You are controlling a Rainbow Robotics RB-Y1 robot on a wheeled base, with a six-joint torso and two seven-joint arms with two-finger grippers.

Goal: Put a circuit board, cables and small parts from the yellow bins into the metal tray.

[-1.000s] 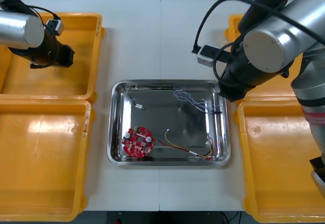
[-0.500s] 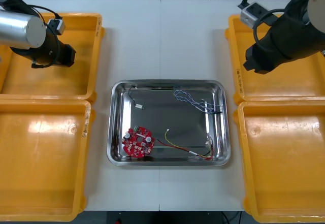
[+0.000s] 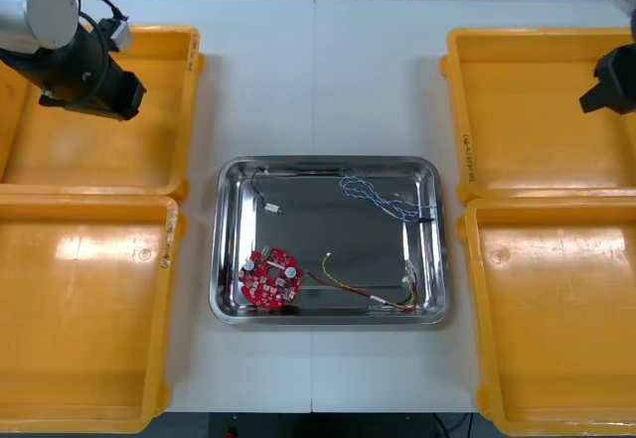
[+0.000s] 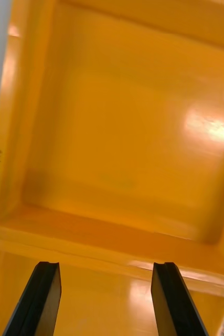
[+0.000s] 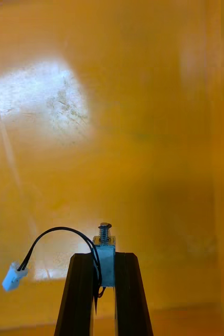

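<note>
Right gripper [image 4: 105,269] withdrawing from shiny metal tray [image 3: 225,249] to far right yellow bin [image 3: 517,110], fingers standing wide apart, carrying nothing. Twisted blue and white cable [image 3: 376,196] lying delivered in tray. Left gripper [image 5: 104,258] clamping small metal part [image 5: 105,251] over far left yellow bin [image 3: 89,150]; likely going next.

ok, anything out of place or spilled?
Nothing stands out. The circuit board and cables lie inside the metal tray, none over its rim. The left hand is shut on a small metal part with a black lead above a yellow bin; right hand open over another.
</note>
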